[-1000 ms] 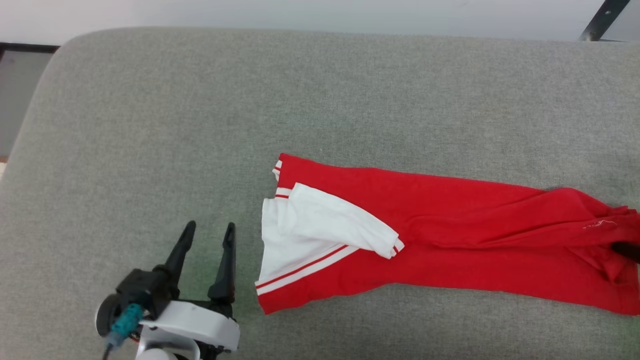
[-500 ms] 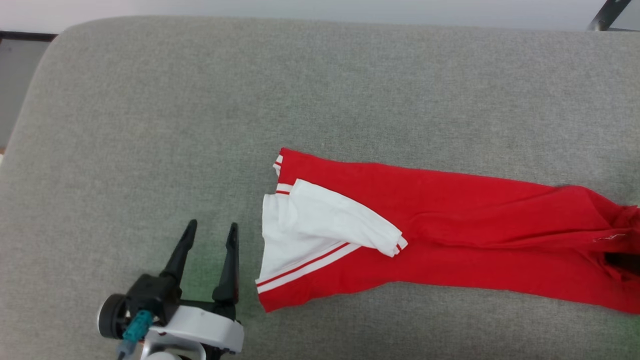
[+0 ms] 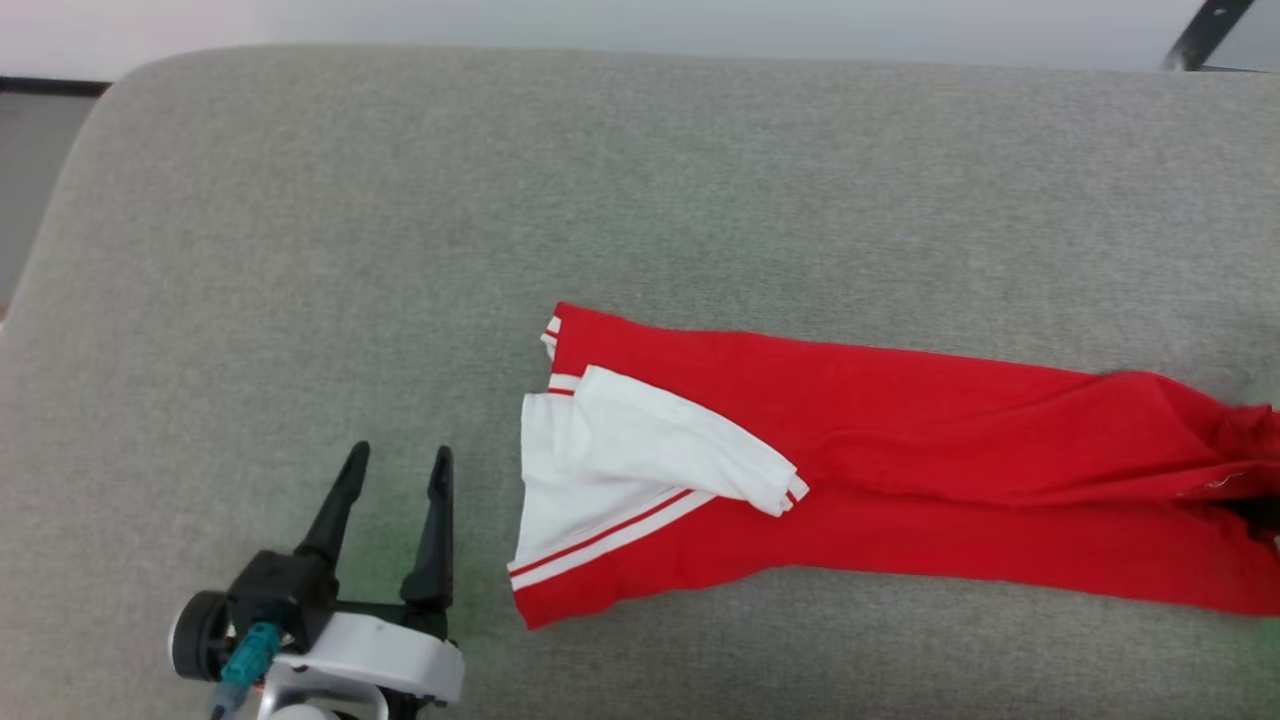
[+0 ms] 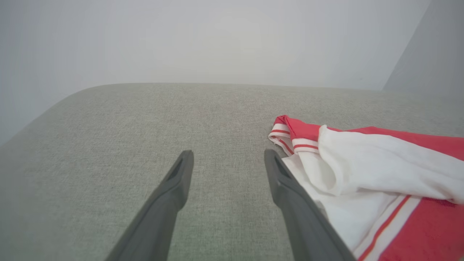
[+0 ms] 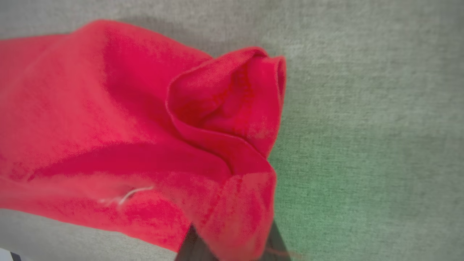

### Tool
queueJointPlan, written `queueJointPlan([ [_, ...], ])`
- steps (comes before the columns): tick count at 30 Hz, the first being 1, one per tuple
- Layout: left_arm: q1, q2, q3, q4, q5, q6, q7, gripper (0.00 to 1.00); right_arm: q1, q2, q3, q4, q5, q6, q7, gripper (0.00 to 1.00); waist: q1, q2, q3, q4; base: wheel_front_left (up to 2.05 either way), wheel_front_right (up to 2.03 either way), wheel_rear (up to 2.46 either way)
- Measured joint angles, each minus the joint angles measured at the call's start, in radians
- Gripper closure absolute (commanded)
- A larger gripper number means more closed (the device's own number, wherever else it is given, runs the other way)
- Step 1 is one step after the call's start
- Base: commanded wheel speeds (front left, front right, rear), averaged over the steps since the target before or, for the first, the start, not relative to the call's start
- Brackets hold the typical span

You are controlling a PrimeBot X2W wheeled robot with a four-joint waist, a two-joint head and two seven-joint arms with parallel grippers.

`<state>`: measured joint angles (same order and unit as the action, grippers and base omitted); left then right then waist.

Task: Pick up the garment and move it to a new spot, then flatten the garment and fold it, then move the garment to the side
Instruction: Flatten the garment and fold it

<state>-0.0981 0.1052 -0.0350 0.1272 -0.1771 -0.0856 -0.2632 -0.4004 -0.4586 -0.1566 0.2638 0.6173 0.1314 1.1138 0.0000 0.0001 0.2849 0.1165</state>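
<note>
**A:** Two grippers. Where is each from the bright red, white-sleeved soft cloth garment [image 3: 880, 450]?

**B:** The left gripper [image 3: 400, 450], fingers apart and empty, sits just left of its white-sleeved end. The garment's length runs left to right across the grey fabric cushion [image 3: 640, 180].

**A:** Its other end?

**B:** The right gripper [image 3: 1262, 512] meets the bunched red hem at the picture's edge. Cloth hides its fingertips, but they clamp it.

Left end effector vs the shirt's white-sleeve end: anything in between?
Nothing visible. The left end effector is open beside the garment and apart from it in the head view. There is just a strip of bare grey cushion between its fingers and the edge of the white sleeve.
</note>
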Motion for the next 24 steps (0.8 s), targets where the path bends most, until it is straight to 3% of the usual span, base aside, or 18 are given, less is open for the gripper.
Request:
queueJointPlan([
  [11, 0.007, -0.002, 0.058, -0.026, 0.028, -0.025, 0.0, 0.0, -0.037, -0.029, -0.067, 0.005, -0.021, 0.0, -0.074, 1.0, 0.0001, 0.0, 0.003, -0.058, 0.0, 0.0, 0.0],
  [19, 0.006, 0.003, 0.078, -0.03, 0.037, -0.034, 0.0, 0.0, -0.035, -0.127, -0.149, 0.026, -0.097, 0.0, -0.137, 1.0, 0.0, 0.0, 0.027, -0.086, 0.0, 0.0, 0.0],
  [24, 0.007, -0.001, 0.087, -0.02, 0.039, -0.038, 0.0, 0.0, -0.035, -0.126, -0.1, -0.025, -0.055, 0.0, -0.146, 1.0, 0.0, 0.0, 0.014, -0.097, 0.0, 0.0, 0.0],
])
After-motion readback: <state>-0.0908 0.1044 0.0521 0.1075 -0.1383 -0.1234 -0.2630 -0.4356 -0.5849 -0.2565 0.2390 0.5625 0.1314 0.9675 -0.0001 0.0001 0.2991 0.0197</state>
